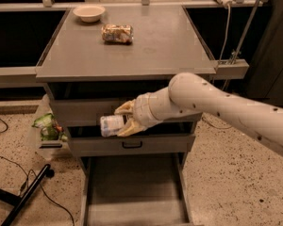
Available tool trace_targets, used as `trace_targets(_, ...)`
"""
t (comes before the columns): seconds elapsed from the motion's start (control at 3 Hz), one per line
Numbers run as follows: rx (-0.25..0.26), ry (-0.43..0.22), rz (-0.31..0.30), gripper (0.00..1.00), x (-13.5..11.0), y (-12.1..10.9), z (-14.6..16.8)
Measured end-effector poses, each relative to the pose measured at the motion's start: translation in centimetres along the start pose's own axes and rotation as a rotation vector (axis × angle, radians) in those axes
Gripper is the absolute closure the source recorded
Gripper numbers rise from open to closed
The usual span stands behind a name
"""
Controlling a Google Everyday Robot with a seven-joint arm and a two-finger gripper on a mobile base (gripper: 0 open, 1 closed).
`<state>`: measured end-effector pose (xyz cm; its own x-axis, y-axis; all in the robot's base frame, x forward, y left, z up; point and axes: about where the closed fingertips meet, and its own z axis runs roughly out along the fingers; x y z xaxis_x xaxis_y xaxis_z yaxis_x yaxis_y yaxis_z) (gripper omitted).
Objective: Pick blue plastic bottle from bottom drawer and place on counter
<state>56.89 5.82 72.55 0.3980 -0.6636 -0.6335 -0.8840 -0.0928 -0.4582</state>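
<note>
While the blue plastic bottle (111,125) sticks out sideways left of the fingers (125,108), pinched by one end only, the gripper (119,122) hangs clamped on it, above the open bottom drawer (137,192) and below the table (132,55) edge. Risk: with such a shallow end grip, the bottle may pivot loose or clip that edge on the lift.

White bowl (88,12); foil snack packet (117,33) near it; green bag (47,126) left; black pole (26,198).
</note>
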Motion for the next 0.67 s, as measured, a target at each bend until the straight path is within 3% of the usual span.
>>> trace_targets(0.33, 0.001, 0.027, -0.067, 1.00, -5.7, -4.5, -5.1)
trace_targets(0.67, 0.015, 0.037, -0.154, 1.00, -11.4, -10.6, -10.1)
